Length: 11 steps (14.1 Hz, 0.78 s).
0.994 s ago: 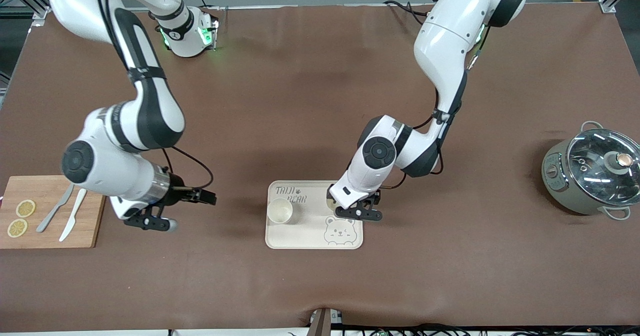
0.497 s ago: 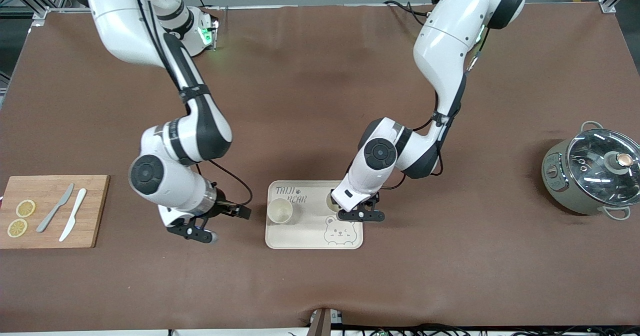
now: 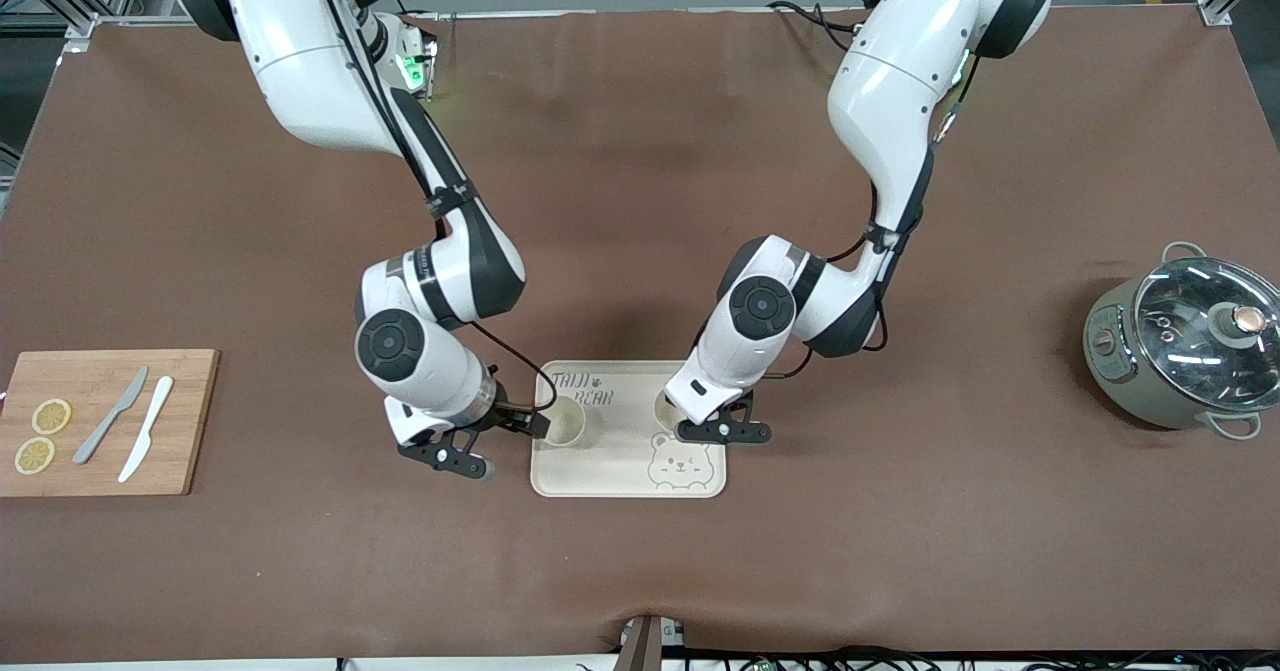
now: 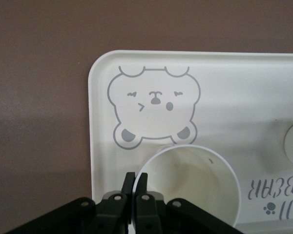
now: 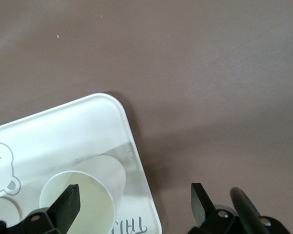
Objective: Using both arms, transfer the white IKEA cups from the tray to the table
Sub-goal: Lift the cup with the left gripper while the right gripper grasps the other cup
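Note:
Two white cups stand in the cream bear-print tray [image 3: 620,471]. My left gripper [image 3: 690,421] is shut on the rim of the cup [image 3: 665,406] at the tray's corner toward the left arm's end. In the left wrist view its fingers [image 4: 130,184] pinch that cup's [image 4: 195,180] wall over the tray [image 4: 234,97]. My right gripper [image 3: 505,446] is open beside the other cup [image 3: 563,421]. In the right wrist view one finger [image 5: 68,202] is over that cup's [image 5: 88,195] mouth and the other is over the bare table outside the tray [image 5: 63,131].
A wooden cutting board [image 3: 100,456] with lemon slices and two knives lies at the right arm's end. A grey pot with a glass lid [image 3: 1185,346] stands at the left arm's end. Brown table cover all round.
My right arm has swung from beside the cutting board across to the tray, and its open gripper has arrived at the cup. My left gripper has barely moved.

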{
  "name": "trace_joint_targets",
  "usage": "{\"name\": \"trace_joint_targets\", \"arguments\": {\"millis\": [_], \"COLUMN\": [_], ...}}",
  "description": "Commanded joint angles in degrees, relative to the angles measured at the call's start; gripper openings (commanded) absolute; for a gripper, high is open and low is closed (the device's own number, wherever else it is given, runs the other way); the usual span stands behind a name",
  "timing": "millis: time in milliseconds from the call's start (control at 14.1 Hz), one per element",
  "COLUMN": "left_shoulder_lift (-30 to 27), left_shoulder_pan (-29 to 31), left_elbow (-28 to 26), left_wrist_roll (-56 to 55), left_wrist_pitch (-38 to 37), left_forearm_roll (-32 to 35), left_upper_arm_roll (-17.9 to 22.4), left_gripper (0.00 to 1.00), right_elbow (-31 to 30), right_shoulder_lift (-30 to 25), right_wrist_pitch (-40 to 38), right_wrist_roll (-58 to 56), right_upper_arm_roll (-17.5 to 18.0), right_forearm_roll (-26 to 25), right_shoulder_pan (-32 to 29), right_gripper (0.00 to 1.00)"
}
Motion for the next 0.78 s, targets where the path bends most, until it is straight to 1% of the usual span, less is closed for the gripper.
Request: {"name": "trace_joint_targets", "arguments": {"millis": [0, 71, 142, 213, 284, 426, 497, 568, 710], "left_shoulder_lift": [-7.1, -9.93, -12.74, -15.55, -16.71, -17.16, -16.73, -16.55, -16.72], "left_shoulder_pan": [2.6, 5.49, 8.39, 13.38, 16.39, 22.1, 24.66, 26.86, 30.38], "left_elbow": [-3.0, -3.02, -3.19, -3.63, -3.8, -4.42, -4.68, -5.38, -8.01], "left_wrist_roll": [0.31, 3.1, 9.14, 17.46, 22.07, 29.82, 31.85, 33.7, 36.96], "left_wrist_pitch": [-5.91, -12.13, -17.33, -22.6, -24.39, -24.68, -24.15, -23.36, -20.12], "left_forearm_roll": [-0.24, 0.46, 0.38, 0.29, 0.29, 0.29, 0.2, 0.2, 0.11], "left_upper_arm_roll": [0.15, 0.06, -0.38, -0.99, -1.34, -1.35, -1.35, -1.35, -1.35], "left_gripper": [0.0, 0.0, 0.0, 0.0, 0.0, 0.0, 0.0, 0.0, 0.0], "right_elbow": [2.18, 2.18, 2.09, 2.09, 2.09, 2.09, 2.09, 2.09, 2.09], "right_shoulder_lift": [2.24, 2.42, 2.68, 2.77, 3.03, 3.12, 3.12, 3.12, 3.12], "right_wrist_pitch": [0.32, 1.02, 1.02, 1.11, 1.11, 1.11, 1.11, 1.11, 1.11], "right_wrist_roll": [3.01, 3.63, 3.64, 3.55, 3.46, 2.85, 2.06, 1.88, 2.23], "right_upper_arm_roll": [-0.61, -0.61, -0.61, -0.61, -0.61, -0.43, -0.43, -0.43, -0.34], "right_forearm_roll": [-1.01, -1.01, -1.09, -1.44, -2.58, -4.52, -4.52, -4.52, -4.44], "right_shoulder_pan": [1.63, 1.98, 2.42, 2.51, 2.51, 2.6, 2.6, 2.6, 2.69], "right_gripper": [1.0, 1.0, 1.0, 1.0, 0.94, 0.4, 0.15, 0.02, 0.0]}}
